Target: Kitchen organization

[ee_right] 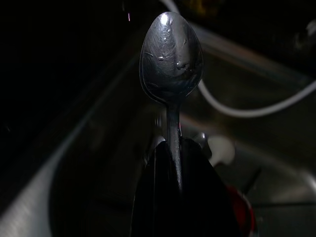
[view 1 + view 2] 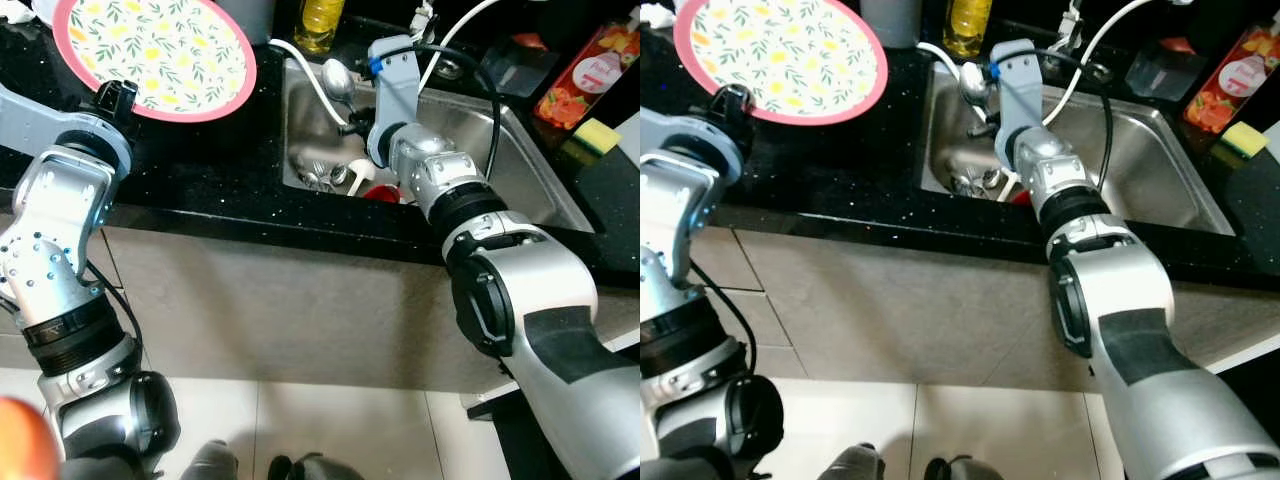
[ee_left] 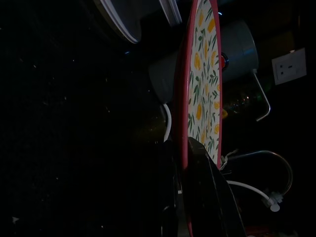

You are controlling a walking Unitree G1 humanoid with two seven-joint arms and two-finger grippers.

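**Spoon and plate both in hand**

Your right end effector (image 1: 170, 163) is clamped on the spoon (image 2: 337, 80) above the sink (image 2: 520, 170); the left end effector (image 3: 190, 163) pinches the plate (image 2: 155, 50) rim over the surface (image 2: 200, 170). Lift the spoon straight, clear of the white hose (image 2: 305, 70).

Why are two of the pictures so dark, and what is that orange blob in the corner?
Both wrist views are dim: in the right wrist view, light glints off the spoon held in the right pincer, the sink behind it blurry; in the left wrist view the plate pinched by the left pincer shows brightly against black. In the left eye view, the orange blob is too out of focus to identify.
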